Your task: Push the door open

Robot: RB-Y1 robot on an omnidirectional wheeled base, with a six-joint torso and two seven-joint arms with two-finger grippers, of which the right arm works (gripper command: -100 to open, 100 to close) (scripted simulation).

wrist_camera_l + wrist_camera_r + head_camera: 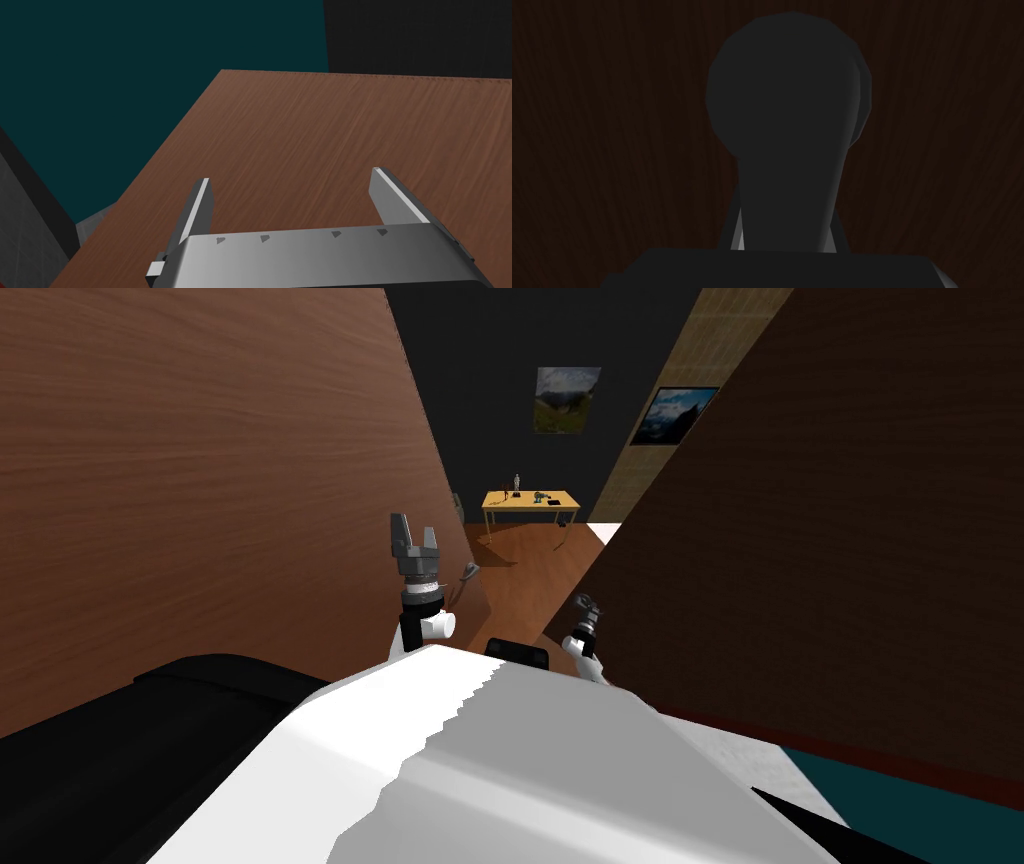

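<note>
A dark brown wooden door (850, 538) fills the right side of the head view. My right gripper (583, 606) is pressed up to it, near its free edge. In the right wrist view that gripper (786, 220) is shut on a dark door handle (787, 100), a lever with a round base, against the shadowed door face (587, 125). A lighter brown wooden panel (200, 488) stands on the left. My left gripper (413, 526) is raised beside its edge, open and holding nothing. In the left wrist view it (291, 177) hovers just off that panel (350, 125).
Between the two wooden panels a gap opens onto a wooden floor (520, 578) and a yellow table (530, 500) with small items. A small grey lever (468, 571) juts out at the left panel's edge. Two pictures hang on the far walls.
</note>
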